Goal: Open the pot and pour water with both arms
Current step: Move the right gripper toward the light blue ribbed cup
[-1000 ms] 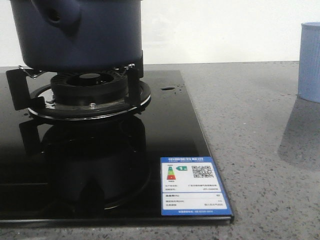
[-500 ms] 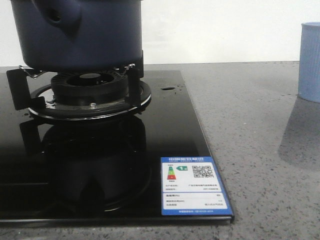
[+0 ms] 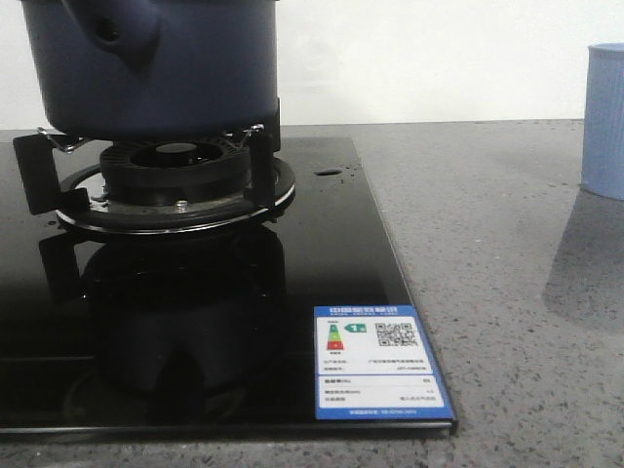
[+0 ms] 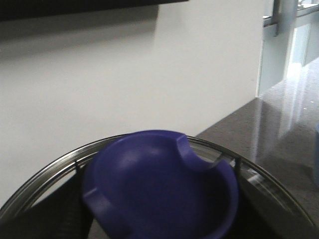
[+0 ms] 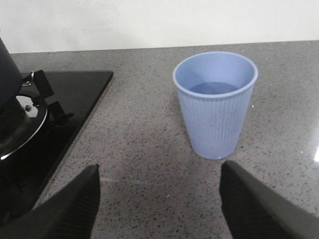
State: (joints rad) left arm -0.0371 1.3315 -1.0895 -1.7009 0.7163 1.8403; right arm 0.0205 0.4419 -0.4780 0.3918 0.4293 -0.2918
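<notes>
The dark navy-blue pot [image 3: 156,68] stands on the burner grate of the black glass stove [image 3: 331,244], its side socket [image 3: 112,29] facing the camera; its top is cut off by the frame. The pot's edge also shows in the right wrist view [image 5: 6,69]. In the left wrist view my left gripper [image 4: 159,199] is shut around the blue knob [image 4: 159,184] of a glass lid with a metal rim [image 4: 45,172]. My right gripper [image 5: 158,199] is open and empty, low over the counter. A pale blue ribbed cup [image 5: 215,104] with water stands just beyond its fingertips.
The cup also shows at the far right of the front view [image 3: 604,117]. The grey speckled counter [image 3: 507,292] runs to the right of the stove. A blue-bordered energy label [image 3: 378,361] sits on the stove's front right corner. A white wall stands behind.
The pot has not shifted on the burner. Nothing in the front view differs.
</notes>
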